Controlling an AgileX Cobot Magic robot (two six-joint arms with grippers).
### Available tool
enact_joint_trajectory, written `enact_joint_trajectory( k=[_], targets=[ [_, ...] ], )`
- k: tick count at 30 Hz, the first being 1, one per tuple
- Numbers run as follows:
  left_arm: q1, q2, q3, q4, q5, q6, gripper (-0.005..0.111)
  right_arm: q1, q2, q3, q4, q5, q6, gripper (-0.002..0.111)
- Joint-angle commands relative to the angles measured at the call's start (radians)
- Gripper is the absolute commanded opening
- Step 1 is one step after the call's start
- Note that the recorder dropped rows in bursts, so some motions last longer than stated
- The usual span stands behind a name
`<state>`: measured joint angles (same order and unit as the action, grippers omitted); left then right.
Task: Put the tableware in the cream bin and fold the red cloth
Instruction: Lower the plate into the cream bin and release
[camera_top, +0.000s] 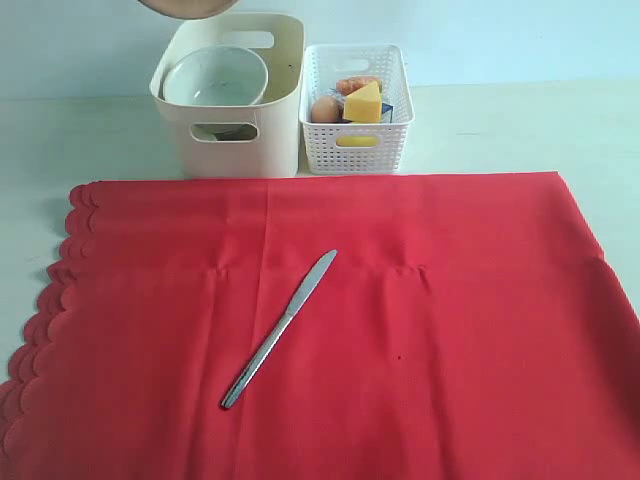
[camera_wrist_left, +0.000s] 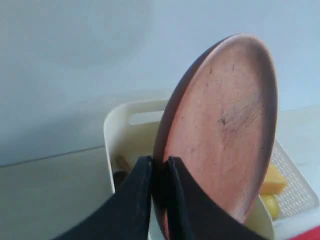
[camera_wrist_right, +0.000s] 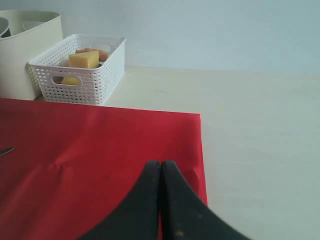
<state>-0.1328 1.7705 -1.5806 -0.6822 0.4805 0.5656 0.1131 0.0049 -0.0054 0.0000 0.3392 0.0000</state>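
Note:
The round brown plate (camera_wrist_left: 222, 130) hangs on edge above the cream bin (camera_wrist_left: 117, 135), with my left gripper (camera_wrist_left: 160, 162) shut on its rim. In the exterior view only a sliver of the plate (camera_top: 187, 8) shows at the top, above the cream bin (camera_top: 235, 130). A pale green-white bowl (camera_top: 215, 75) rests inside that bin. A metal table knife (camera_top: 283, 325) lies diagonally on the red cloth (camera_top: 420, 330), which is spread flat with a scalloped left edge. My right gripper (camera_wrist_right: 161, 164) is shut and empty, hovering over the red cloth (camera_wrist_right: 100, 150) near its corner.
A white lattice basket (camera_top: 357, 140) stands right of the cream bin and holds a cheese wedge (camera_top: 363, 103), an egg (camera_top: 325, 109) and a sausage (camera_top: 358, 83). Bare pale table (camera_wrist_right: 260, 150) lies beyond the cloth's right edge.

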Motion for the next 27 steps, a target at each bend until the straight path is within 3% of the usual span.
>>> enact_joint_trajectory(
  k=[1,15,27],
  targets=[
    [-0.004,0.116,-0.107,0.002,-0.095,0.065,0.0,-0.005,-0.005,0.005,0.0,-0.013,0.0,0.0],
    [-0.006,0.475,-0.448,0.0,-0.142,0.346,0.0,-0.005,-0.005,0.005,0.0,-0.013,0.0,0.0],
    [-0.008,0.542,-0.481,-0.008,-0.019,0.455,0.0,-0.005,-0.005,0.005,0.0,-0.013,0.0,0.0]
  ],
)
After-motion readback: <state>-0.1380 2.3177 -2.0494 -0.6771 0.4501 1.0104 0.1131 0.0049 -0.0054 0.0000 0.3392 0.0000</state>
